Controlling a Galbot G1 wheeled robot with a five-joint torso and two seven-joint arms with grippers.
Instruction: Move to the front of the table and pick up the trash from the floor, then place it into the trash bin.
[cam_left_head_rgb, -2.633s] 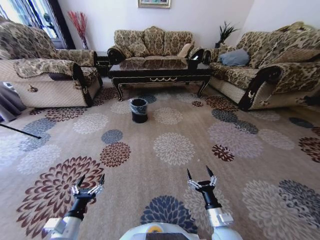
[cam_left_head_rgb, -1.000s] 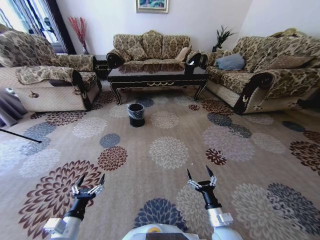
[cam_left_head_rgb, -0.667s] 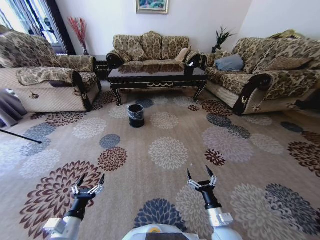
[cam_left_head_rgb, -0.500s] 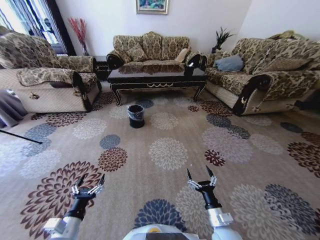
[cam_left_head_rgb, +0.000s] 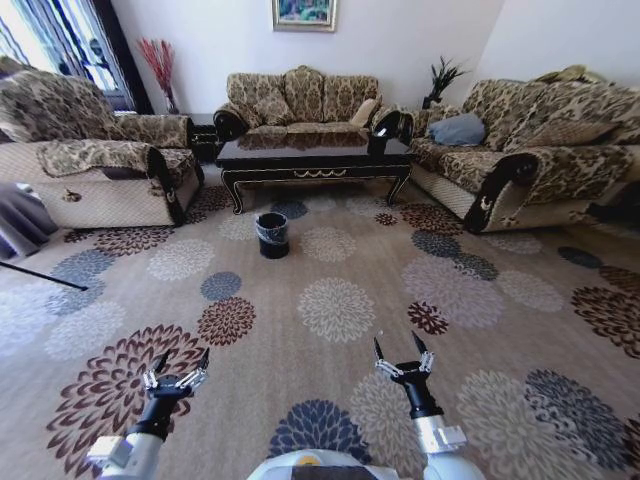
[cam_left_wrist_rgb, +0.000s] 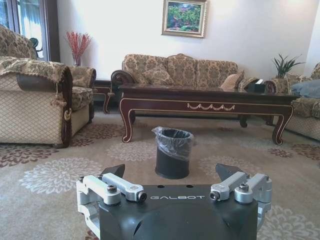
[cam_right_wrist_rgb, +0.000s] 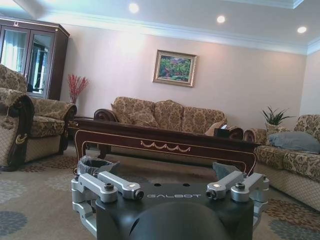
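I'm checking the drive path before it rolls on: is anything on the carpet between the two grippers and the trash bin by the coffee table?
Yes, a small whitish bit of trash just ahead of the right gripper's fingertips. Otherwise open floor lies between the left gripper, the right gripper and the trash bin, which stands just in front of the table.

- A patterned sofa (cam_left_head_rgb: 300, 98) stands against the far wall.
- A framed picture (cam_left_head_rgb: 304, 13) hangs above it.
- Red twigs (cam_left_head_rgb: 157, 58) stand in a corner.
- A grey cushion (cam_left_head_rgb: 459, 128) lies on the right-hand sofa (cam_left_head_rgb: 520, 150).
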